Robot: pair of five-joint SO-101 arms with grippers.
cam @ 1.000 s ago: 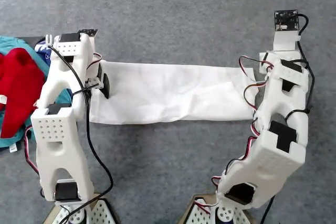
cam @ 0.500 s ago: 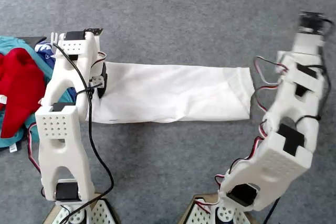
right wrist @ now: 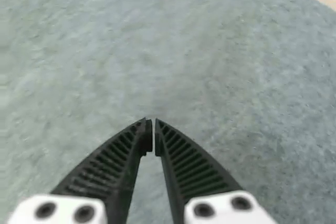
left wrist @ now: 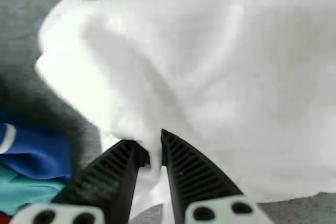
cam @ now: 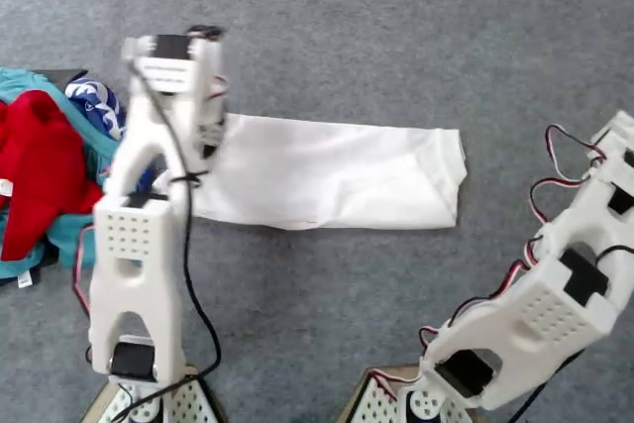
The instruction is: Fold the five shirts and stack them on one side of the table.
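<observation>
**Desk:** What does the left claw (left wrist: 152,144) have?

**Photo:** It is clamped on the white shirt (left wrist: 220,61). Its two black ribbed fingers (left wrist: 191,166) stand almost together, with a fold of cloth pinched between their tips at the shirt's left end.

**Desk:** And where does that shirt lie?

**Photo:** It lies across the middle of the grey desk (cam: 396,37), folded into a long band running left to right. The left arm (cam: 149,215) stands over its left end. Its right end stops right of centre.

**Desk:** The right claw (right wrist: 149,125)?

**Photo:** Its fingers are together with nothing between them, above bare grey desk. The right arm (cam: 555,304) sits at the near right corner, well apart from the white shirt.

**Desk:** The other shirts?

**Photo:** They are heaped at the left edge of the desk. A red shirt (cam: 40,170) lies on top of a teal shirt (cam: 74,235). A blue shirt (cam: 99,106) is on the far side of the heap, just beside the left arm.

**Desk:** Any brand, label or writing for the caption?

**Photo:** The blue shirt carries white print, too small to read. A small white tag (cam: 24,278) shows at the heap's near edge, and it can't be read either.
</observation>
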